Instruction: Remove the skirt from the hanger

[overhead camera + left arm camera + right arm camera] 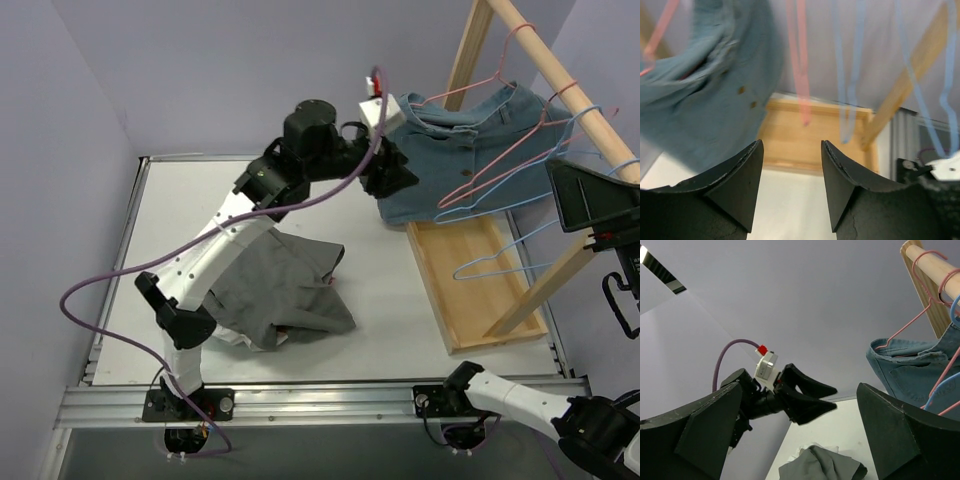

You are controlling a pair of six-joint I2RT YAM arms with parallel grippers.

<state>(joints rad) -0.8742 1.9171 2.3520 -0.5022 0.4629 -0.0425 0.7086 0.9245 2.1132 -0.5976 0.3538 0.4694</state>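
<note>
Hovering beside the hung denim skirt (440, 160), left pincer (792, 146) gapes empty — right pincer (800, 387) likewise spread, empty.

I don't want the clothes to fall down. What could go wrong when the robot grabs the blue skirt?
1. The left gripper is open beside the denim skirt; a pull might drag its pink hanger off the rail too.
2. The empty hangers hang close and could snag.
3. The right gripper is away, open, so nothing steadies the hanger.
</note>
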